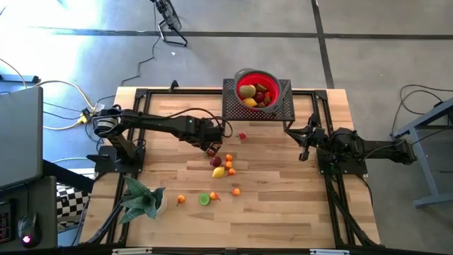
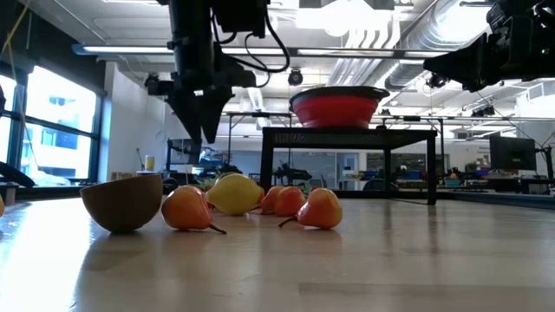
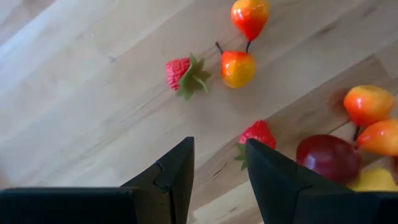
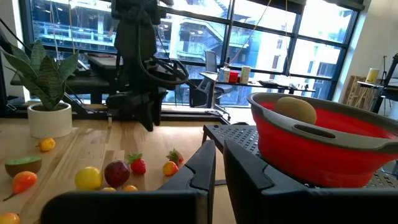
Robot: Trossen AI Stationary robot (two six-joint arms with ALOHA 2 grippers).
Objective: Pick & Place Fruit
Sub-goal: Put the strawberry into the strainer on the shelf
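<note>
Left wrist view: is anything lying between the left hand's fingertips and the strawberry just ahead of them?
No. Bare wood separates the left hand from the near strawberry, which sits just off its right fingertip; nothing is between the fingers.

Red strawberries, a yellow lemon and a dark-red plum lie on the pale wood-grain tabletop.

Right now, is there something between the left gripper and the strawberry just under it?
Nothing visible. The left gripper hangs open above the strawberry, with only bare table between them. The plum lies beside the strawberry, not in the path.
</note>
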